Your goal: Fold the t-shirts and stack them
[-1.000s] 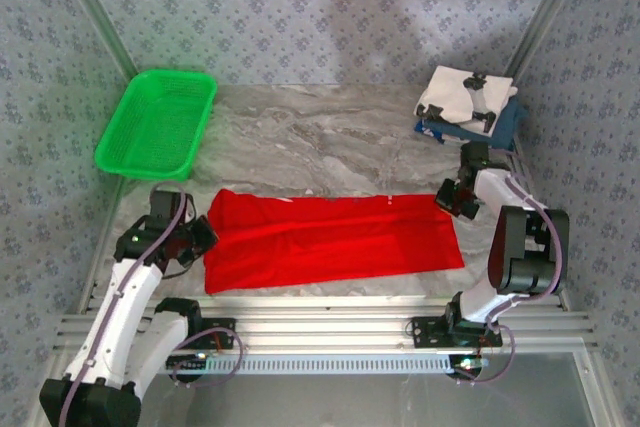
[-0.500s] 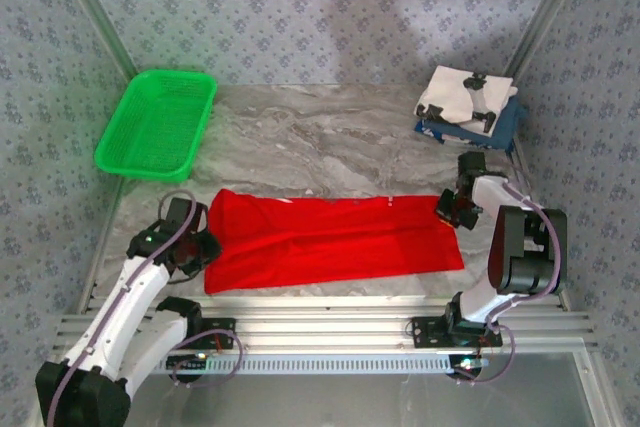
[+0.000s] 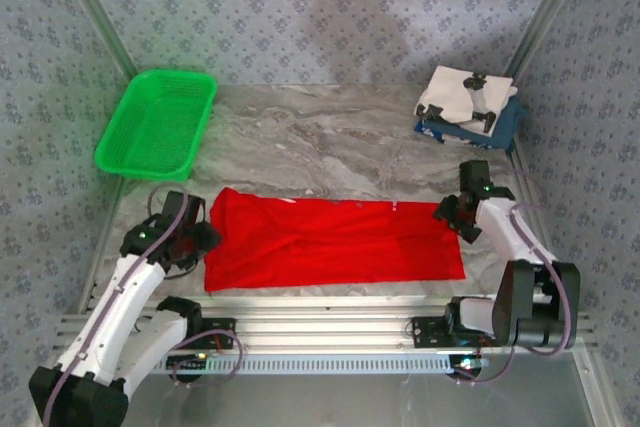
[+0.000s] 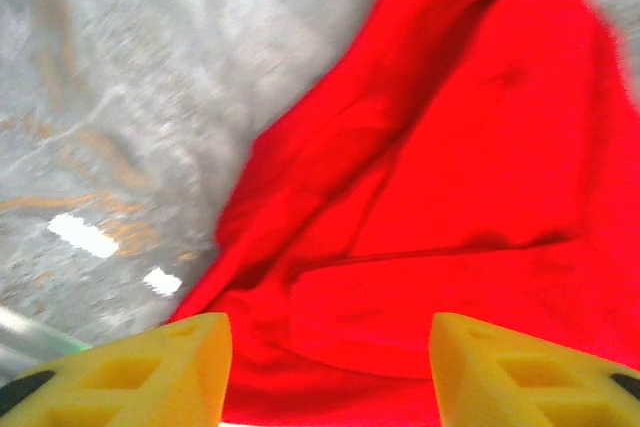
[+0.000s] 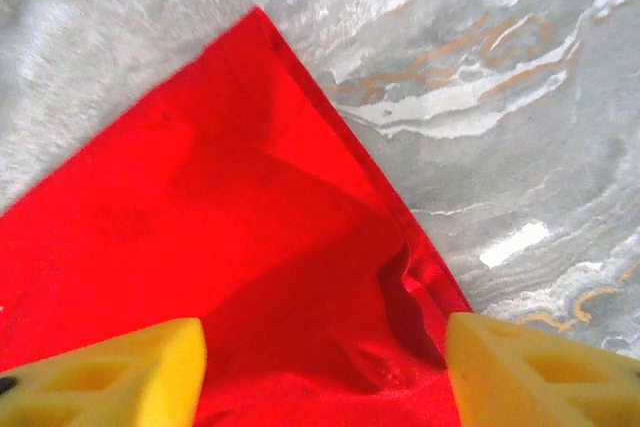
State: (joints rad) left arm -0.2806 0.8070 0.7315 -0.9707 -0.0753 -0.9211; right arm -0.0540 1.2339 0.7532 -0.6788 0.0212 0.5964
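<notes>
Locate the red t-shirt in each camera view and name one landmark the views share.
Top external: the red t-shirt lies flat as a wide strip across the near middle.
Left wrist: the red t-shirt takes the centre and right, its wrinkled edge running diagonally.
Right wrist: the red t-shirt takes the left and lower centre, one corner pointing up.
Shared landmark: the grey marbled tabletop bordering the cloth.

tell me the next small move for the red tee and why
Probably raise both grippers slightly clear of the cloth. The red tee lies flat as a long strip, and the left gripper and right gripper stand open over its two ends, holding nothing; clearing it gives room to regrip one end for a crosswise fold.
</notes>
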